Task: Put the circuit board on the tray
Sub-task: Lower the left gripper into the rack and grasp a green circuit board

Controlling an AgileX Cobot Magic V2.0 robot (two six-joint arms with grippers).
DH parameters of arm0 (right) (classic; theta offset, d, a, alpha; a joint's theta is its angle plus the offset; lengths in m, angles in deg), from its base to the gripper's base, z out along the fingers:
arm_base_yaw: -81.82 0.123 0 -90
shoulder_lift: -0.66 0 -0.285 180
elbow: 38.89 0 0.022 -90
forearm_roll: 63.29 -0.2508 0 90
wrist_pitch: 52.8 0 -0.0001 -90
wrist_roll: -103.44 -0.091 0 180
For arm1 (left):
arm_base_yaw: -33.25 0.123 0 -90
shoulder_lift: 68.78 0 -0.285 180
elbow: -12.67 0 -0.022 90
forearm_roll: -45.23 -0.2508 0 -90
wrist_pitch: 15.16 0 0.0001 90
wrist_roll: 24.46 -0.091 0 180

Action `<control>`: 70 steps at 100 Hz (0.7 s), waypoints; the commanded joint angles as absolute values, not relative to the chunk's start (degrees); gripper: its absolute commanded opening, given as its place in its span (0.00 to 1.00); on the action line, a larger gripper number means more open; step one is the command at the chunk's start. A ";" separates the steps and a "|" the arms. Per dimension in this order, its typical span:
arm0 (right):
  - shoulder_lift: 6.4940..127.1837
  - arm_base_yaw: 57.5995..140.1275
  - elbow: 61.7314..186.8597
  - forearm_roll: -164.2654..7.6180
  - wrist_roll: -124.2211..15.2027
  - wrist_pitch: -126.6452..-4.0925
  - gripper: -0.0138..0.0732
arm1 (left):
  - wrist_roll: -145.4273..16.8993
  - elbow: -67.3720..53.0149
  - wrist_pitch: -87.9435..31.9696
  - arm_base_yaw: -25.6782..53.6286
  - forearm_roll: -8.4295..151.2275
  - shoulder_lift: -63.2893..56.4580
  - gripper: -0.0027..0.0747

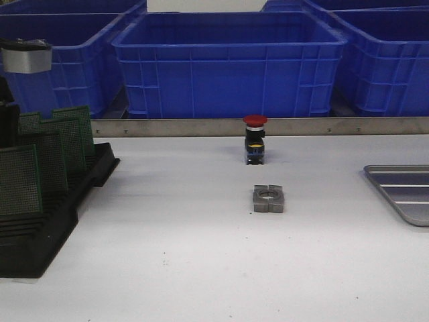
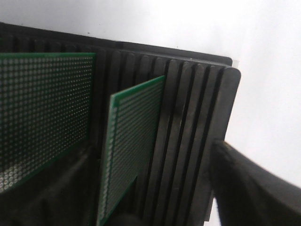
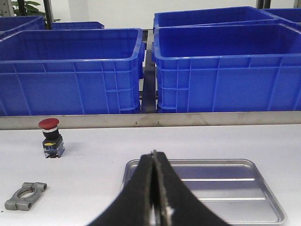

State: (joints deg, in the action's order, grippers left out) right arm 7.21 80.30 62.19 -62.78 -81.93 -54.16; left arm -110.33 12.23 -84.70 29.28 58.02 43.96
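Several green perforated circuit boards (image 1: 64, 141) stand upright in the slots of a black rack (image 1: 40, 228) at the table's left. In the left wrist view my left gripper (image 2: 150, 157) is open, and its dark fingers (image 2: 249, 188) stand wide apart on either side of one circuit board (image 2: 134, 141) in the rack (image 2: 188, 117), without touching it. The silver-grey ribbed tray (image 1: 402, 194) lies at the right edge, with no board on it. My right gripper (image 3: 154, 157) is shut on nothing, just in front of the tray (image 3: 263, 197). It is out of the front view.
A red-capped push button (image 1: 255, 137) stands mid-table, and a grey metal clamp (image 1: 269, 199) lies in front of it. Blue plastic bins (image 1: 228, 64) line the back behind a metal rail (image 1: 268, 126). Part of my left arm (image 1: 8, 124) shows above the rack.
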 commanded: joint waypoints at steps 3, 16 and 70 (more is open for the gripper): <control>6.86 80.25 61.97 -62.91 -81.84 -49.52 0.09 | -110.36 13.74 -87.59 28.86 59.25 41.49 0.41; 6.86 80.25 61.97 -62.91 -81.84 -49.52 0.09 | -110.36 13.74 -87.18 28.86 59.17 41.49 0.11; 6.86 80.25 61.97 -62.91 -81.84 -49.52 0.09 | -109.72 16.55 -88.06 28.86 58.93 39.56 0.01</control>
